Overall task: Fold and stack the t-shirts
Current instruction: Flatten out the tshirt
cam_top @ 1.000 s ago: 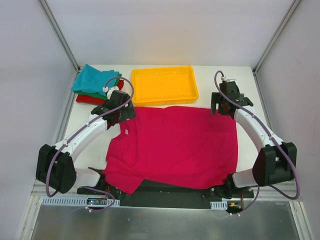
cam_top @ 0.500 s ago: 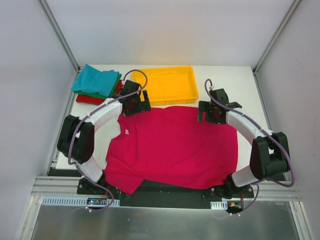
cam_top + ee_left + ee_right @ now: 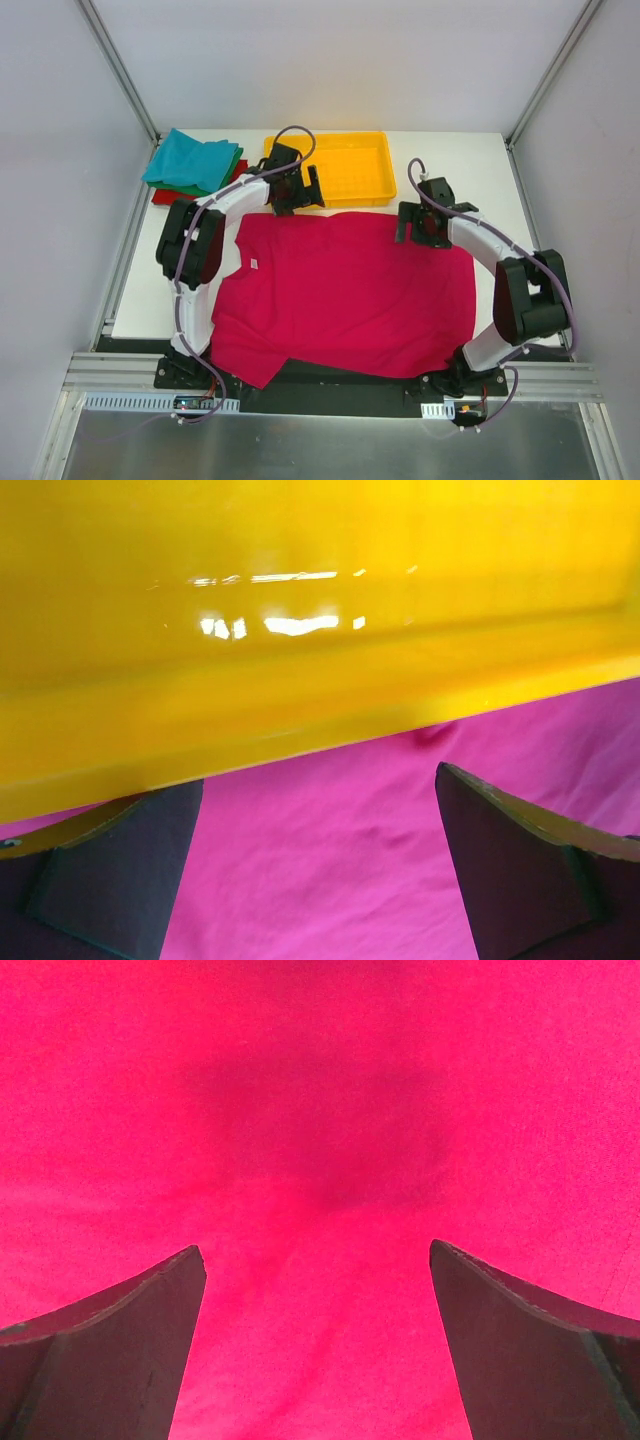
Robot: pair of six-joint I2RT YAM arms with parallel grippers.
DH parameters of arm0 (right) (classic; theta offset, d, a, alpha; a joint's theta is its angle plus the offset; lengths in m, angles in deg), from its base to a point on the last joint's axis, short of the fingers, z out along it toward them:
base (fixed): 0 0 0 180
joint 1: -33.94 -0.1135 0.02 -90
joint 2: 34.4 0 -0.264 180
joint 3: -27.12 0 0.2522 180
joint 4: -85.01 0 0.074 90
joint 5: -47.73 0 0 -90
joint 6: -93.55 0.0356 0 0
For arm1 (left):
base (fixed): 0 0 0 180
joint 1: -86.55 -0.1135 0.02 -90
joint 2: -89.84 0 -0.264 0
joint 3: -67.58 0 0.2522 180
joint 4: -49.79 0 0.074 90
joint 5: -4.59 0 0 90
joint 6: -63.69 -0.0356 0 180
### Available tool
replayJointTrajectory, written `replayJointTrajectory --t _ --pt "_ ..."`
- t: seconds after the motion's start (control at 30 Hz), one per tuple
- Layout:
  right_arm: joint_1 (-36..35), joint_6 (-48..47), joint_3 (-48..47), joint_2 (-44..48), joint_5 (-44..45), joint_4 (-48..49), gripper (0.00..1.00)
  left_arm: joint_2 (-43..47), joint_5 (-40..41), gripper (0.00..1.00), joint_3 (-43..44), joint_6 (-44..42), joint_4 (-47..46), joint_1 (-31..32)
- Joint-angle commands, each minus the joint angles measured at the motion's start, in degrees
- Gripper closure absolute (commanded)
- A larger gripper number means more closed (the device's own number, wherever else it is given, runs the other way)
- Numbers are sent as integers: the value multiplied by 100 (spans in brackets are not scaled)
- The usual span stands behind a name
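Observation:
A magenta-pink t-shirt lies spread flat on the table, its white neck label at the left. My left gripper hangs open over the shirt's far edge, right beside the yellow tray; in the left wrist view the open left gripper spans pink cloth with the tray wall just beyond. My right gripper is open over the shirt's far right part; in the right wrist view the right gripper holds nothing, with only pink cloth below. Folded teal, green and red tees are stacked at the far left.
The yellow plastic tray sits at the far middle of the table, touching the shirt's far edge. Metal frame posts rise at the far corners. The shirt's near hem hangs over the black base plate at the front.
The left arm has swung from the shirt's left shoulder rightward to the tray's near edge. The right gripper moved in and leftward over the shirt's far right part. Both stayed open.

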Motion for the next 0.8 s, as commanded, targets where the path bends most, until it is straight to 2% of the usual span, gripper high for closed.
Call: replayJointTrajectory --t 0.0,0.27,0.37,0.6,0.77 --pt "321 220 -244 -502 -27 38 4 -484 -190 1 1047 41 -204 -138" --pt "594 308 -737 -1117 -62 -129 4 -1574 -102 1 2349 366 -151 -305" --pt "647 291 -834 -1232 -27 -147 4 -1882 -356 1 2753 568 -151 -296" --pt "805 299 -922 -1250 96 -112 4 -2147 -875 1 2992 1087 -397 -112" --pt "832 291 -1036 -1312 114 -129 4 -2208 -735 1 3272 1263 -670 152"
